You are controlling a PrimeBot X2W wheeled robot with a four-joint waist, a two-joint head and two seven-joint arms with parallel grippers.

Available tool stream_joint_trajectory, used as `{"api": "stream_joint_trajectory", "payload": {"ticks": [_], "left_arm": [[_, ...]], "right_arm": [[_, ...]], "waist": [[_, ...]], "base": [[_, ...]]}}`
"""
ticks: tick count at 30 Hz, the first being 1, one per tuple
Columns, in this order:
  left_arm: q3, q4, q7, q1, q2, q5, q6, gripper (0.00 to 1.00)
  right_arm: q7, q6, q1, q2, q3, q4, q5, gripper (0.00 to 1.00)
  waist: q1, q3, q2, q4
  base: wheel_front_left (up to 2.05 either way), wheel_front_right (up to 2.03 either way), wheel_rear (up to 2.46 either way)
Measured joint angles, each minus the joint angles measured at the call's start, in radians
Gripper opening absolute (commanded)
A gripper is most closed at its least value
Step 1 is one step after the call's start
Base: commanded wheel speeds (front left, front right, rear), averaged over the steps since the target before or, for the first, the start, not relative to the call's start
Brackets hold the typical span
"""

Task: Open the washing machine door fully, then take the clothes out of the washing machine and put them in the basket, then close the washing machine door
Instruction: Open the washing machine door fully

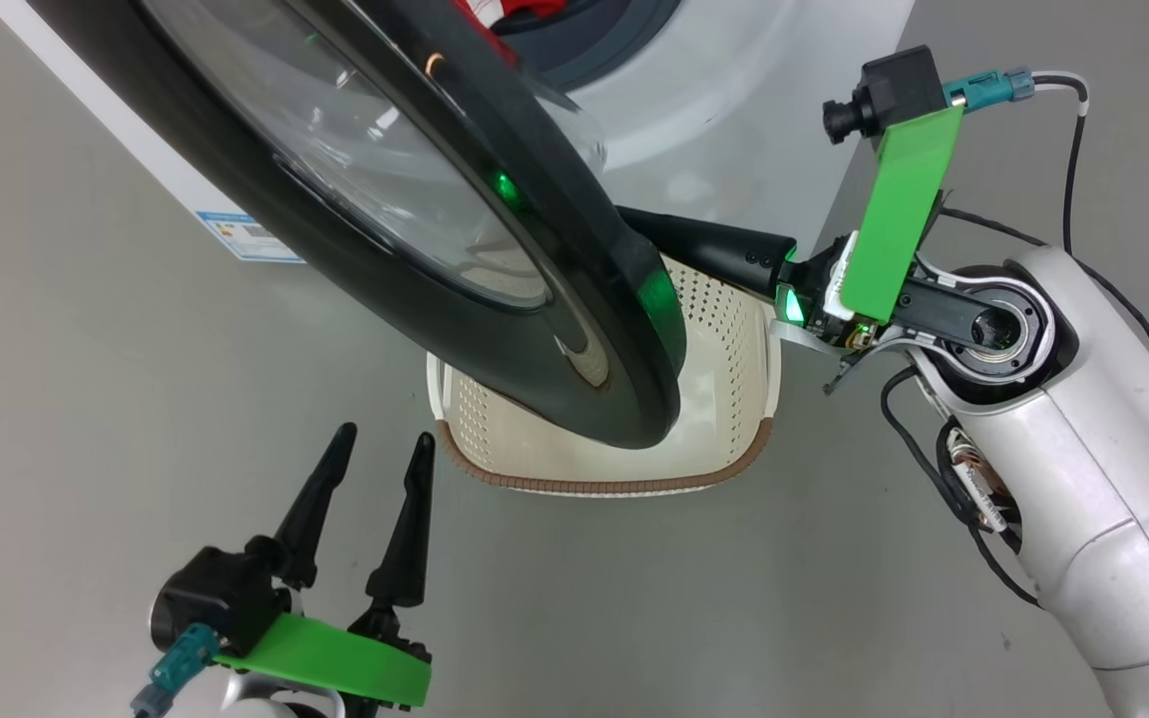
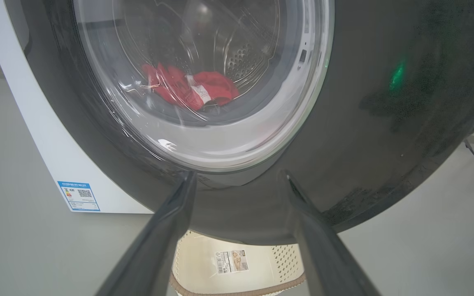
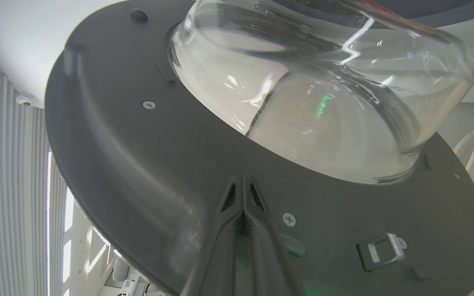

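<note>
The washing machine door [image 1: 495, 299] stands partly open, its black rim hanging over the basket [image 1: 724, 399]. My right gripper [image 1: 639, 221] is shut with nothing in it and reaches behind the door. Its closed tips [image 3: 244, 179] lie at the door's dark inner face [image 3: 138, 164], just below the glass bowl [image 3: 323, 102]. My left gripper [image 1: 385, 434] is open with nothing between its fingers and points at the door's outer side [image 2: 385, 123] from in front. Red clothes [image 2: 191, 88] lie in the drum, seen through the glass, and a bit of the clothes [image 1: 525, 15] peeks out above the door.
The white washing machine [image 2: 35, 144] carries a small blue label [image 2: 78, 196] low on its side. The basket [image 2: 228, 263] sits on the grey floor directly under the door, with a sticker inside. A door latch [image 3: 381, 250] sits on the inner rim.
</note>
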Motion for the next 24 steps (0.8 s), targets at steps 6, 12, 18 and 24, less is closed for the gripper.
{"api": "stream_joint_trajectory", "payload": {"ticks": [6,12,18,24], "left_arm": [[0.001,-0.002,0.0,0.001,0.0,0.0,0.0,1.0],[0.01,-0.002,0.0,0.012,0.0,0.0,0.0,1.0],[0.028,-0.002,0.0,0.02,0.0,0.0,0.0,1.0],[0.049,-0.002,0.0,0.025,0.0,0.01,0.0,1.0]], "right_arm": [[-0.024,0.0,0.007,0.002,-0.012,0.001,-0.051,0.05],[-0.102,0.0,0.066,0.0,-0.04,0.012,-0.106,1.0],[-0.173,0.0,0.135,-0.009,-0.071,0.018,-0.123,1.0],[-0.215,0.0,0.227,-0.018,-0.094,0.008,-0.124,1.0]], "waist": [[0.0,-0.006,0.0,-0.003],[0.0,-0.019,0.0,-0.017],[0.0001,-0.028,0.0,-0.034],[0.0,-0.042,0.0,-0.059]], "base": [[0.0,0.0,0.0],[0.0,0.0,0.0],[0.0,0.0,0.0],[0.0,0.0,0.0]]}}
